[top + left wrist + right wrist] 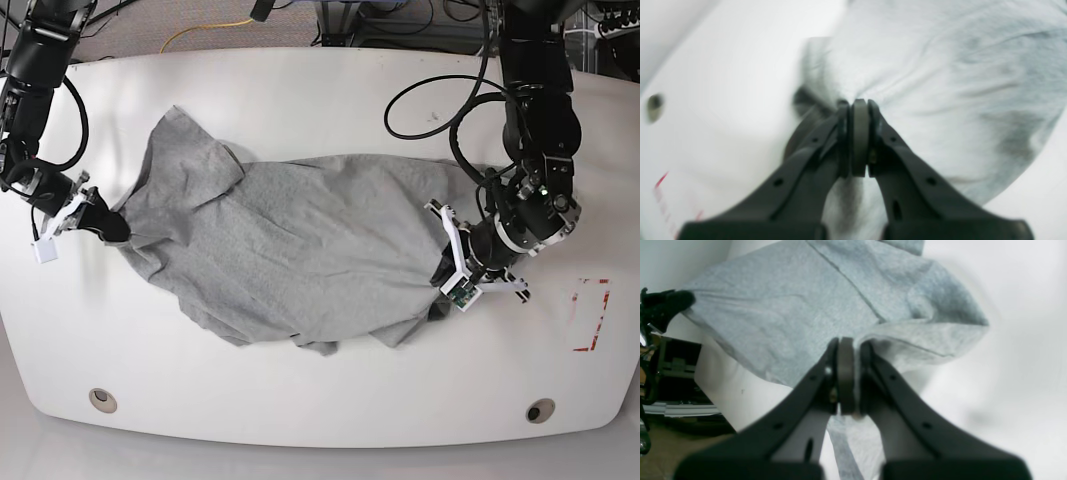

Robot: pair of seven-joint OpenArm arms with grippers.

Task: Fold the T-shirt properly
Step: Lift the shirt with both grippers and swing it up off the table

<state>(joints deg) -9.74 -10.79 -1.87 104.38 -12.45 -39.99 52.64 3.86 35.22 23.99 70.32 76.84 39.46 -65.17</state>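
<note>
The left gripper point(858, 110) and right gripper point(848, 346) are each pinching the crumpled heather-grey knit T-shirt point(300, 250) between pressed-together fingers. Gripping opposite edges is likely allowing the fabric between them to be stretched out above the white table point(320, 90).

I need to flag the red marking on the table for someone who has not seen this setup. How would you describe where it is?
Start at the white table in the base view and go to the side where the left end effector pinches the grey T-shirt. Past that arm, near the table edge, is a red outline rectangle. It is the only coloured mark on the table; the two nearby edge marks are round holes.
</note>
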